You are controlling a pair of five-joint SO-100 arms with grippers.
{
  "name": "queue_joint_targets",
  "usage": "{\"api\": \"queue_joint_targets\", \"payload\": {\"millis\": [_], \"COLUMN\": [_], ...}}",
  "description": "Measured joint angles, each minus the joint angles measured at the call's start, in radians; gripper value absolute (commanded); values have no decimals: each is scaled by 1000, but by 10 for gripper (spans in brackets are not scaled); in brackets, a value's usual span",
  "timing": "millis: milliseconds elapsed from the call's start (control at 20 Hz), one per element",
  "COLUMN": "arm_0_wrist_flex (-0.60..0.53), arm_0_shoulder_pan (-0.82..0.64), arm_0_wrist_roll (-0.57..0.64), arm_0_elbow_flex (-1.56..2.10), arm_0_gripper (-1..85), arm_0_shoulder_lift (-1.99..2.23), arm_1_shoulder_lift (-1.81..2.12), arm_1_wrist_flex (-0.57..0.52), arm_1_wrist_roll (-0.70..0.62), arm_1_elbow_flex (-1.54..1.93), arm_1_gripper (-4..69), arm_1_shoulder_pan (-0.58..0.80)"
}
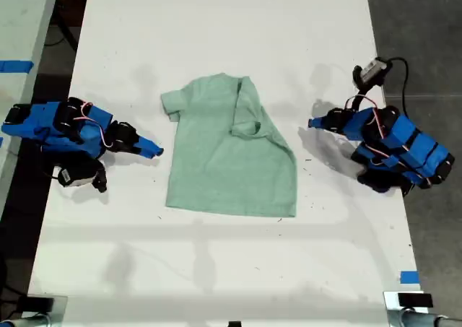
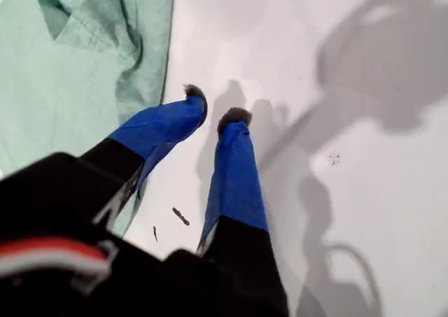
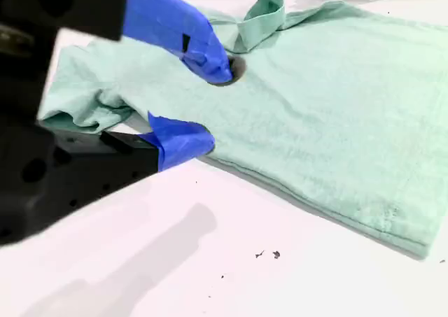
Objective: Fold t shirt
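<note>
The pale mint-green t shirt [image 1: 224, 161] lies on the white table [image 1: 216, 24], neck toward the far edge. Its side at the exterior view's right is folded in over the body, and that sleeve [image 1: 249, 128] lies on top. My second gripper [image 1: 155, 152] is at the exterior view's left, just short of the shirt's side edge below the flat sleeve. It stands open [image 3: 203, 106], with one fingertip [image 3: 189, 142] by the cloth's edge [image 3: 329, 100]. My first gripper [image 1: 312, 123] is at the exterior view's right. It is narrowly open [image 2: 215, 108] over bare table beside the shirt [image 2: 56, 86].
My first gripper's wrist camera, with a black cable, is near the table's edge at the exterior view's right. Blue tape [image 1: 409, 276] marks the near corner on that side. Dark floor borders both long edges, and a second pale surface [image 1: 22, 24] stands at the exterior view's left.
</note>
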Motion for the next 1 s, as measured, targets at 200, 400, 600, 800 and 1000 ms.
{"api": "queue_joint_targets", "payload": {"millis": [200,400,600,800,1000], "arm_0_wrist_flex": [0,0,0,0,0], "arm_0_shoulder_pan": [0,0,0,0,0], "arm_0_wrist_roll": [0,0,0,0,0], "arm_0_elbow_flex": [0,0,0,0,0], "arm_0_gripper": [126,126,126,126,126], "arm_0_shoulder_lift": [0,0,0,0,0], "arm_1_shoulder_lift": [0,0,0,0,0], "arm_1_wrist_flex": [48,57,57,57,57], "arm_1_wrist_roll": [55,37,-15,-179,-206], "arm_1_elbow_flex": [0,2,2,2,6], "arm_1_gripper": [76,22,22,21,21], "arm_1_shoulder_pan": [-12,-5,-169,-316,-341]}}
